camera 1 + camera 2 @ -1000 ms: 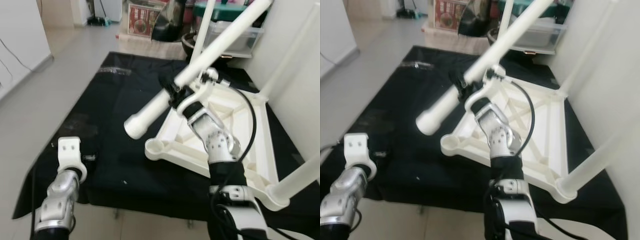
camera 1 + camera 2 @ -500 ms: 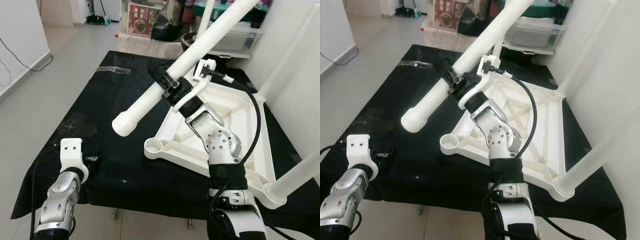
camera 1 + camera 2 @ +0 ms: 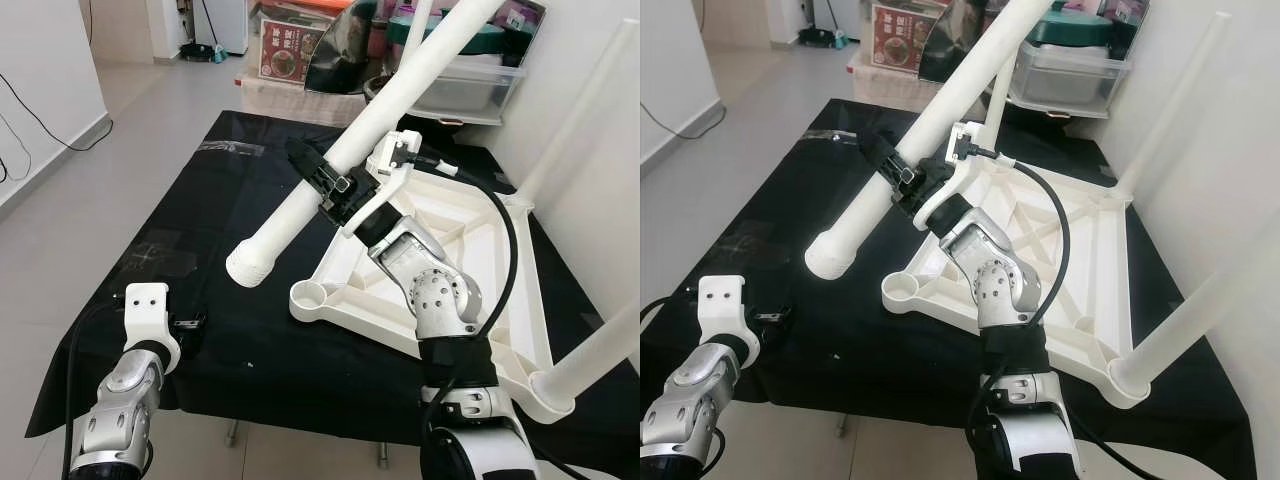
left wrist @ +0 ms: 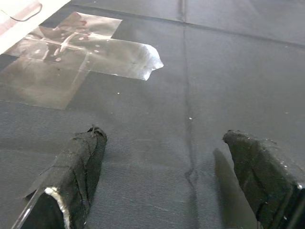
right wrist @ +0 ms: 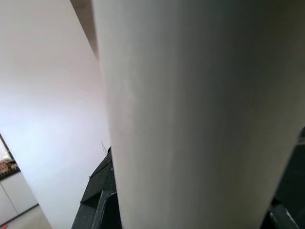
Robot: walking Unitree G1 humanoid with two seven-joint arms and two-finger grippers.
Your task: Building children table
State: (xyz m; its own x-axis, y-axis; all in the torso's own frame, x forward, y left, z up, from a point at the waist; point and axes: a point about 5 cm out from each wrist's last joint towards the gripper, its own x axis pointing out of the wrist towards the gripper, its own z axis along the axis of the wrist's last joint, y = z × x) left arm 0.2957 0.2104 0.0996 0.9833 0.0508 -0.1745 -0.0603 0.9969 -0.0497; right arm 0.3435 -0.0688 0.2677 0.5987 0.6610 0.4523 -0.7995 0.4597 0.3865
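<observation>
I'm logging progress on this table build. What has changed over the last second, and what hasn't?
The right gripper, still shut on the white table leg, has swung the leg so its open lower end points more steeply down, near the empty corner socket of the upturned tabletop. The camera also shifted. The leg is not yet seated. The left gripper stays open over the black cloth.

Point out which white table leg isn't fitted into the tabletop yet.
The slanted leg clamped in the right tool, its free end above the black cloth; the others stand in the upturned tabletop's corners.
</observation>
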